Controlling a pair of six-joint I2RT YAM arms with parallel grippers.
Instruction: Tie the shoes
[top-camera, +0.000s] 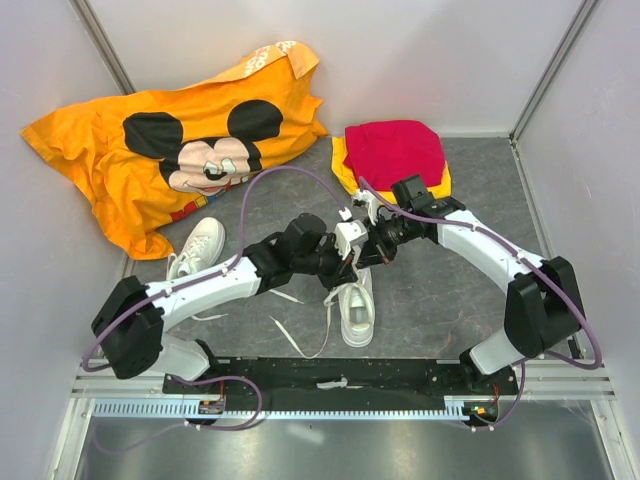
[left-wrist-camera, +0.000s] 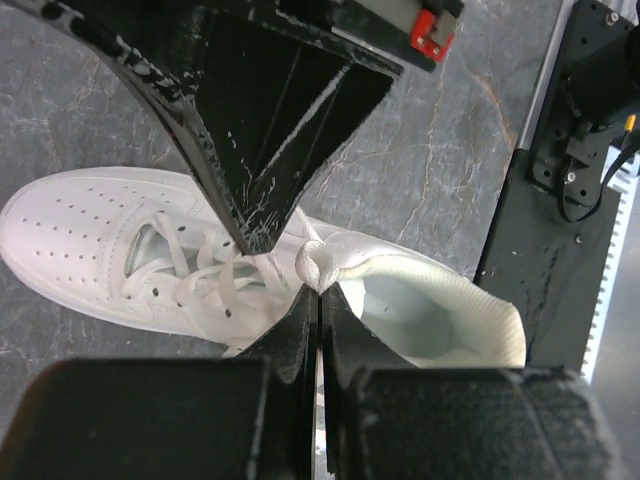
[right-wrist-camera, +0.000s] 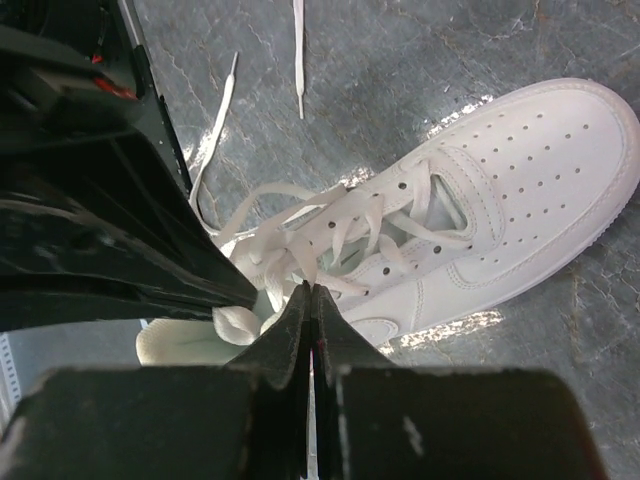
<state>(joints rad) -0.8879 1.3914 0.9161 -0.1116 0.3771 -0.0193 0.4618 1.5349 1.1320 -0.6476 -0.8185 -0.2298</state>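
Observation:
One white sneaker (top-camera: 357, 312) lies in the middle of the table, toe towards the back. The other sneaker (top-camera: 200, 245) lies at the left by the orange shirt. Both grippers meet just above the middle shoe's laces. My left gripper (top-camera: 350, 262) (left-wrist-camera: 318, 290) is shut on a bunched loop of white lace (left-wrist-camera: 318, 266) over the shoe's (left-wrist-camera: 90, 235) opening. My right gripper (top-camera: 370, 250) (right-wrist-camera: 313, 290) is shut on a flat strand of lace (right-wrist-camera: 300, 262) of the same shoe (right-wrist-camera: 520, 180). Each gripper's black fingers show in the other's wrist view.
The orange cartoon-mouse shirt (top-camera: 170, 150) lies at the back left. Folded red and yellow cloths (top-camera: 392, 152) lie at the back right. Loose lace ends (top-camera: 300, 335) trail on the grey table towards the black base rail (top-camera: 330, 380). White walls enclose the table.

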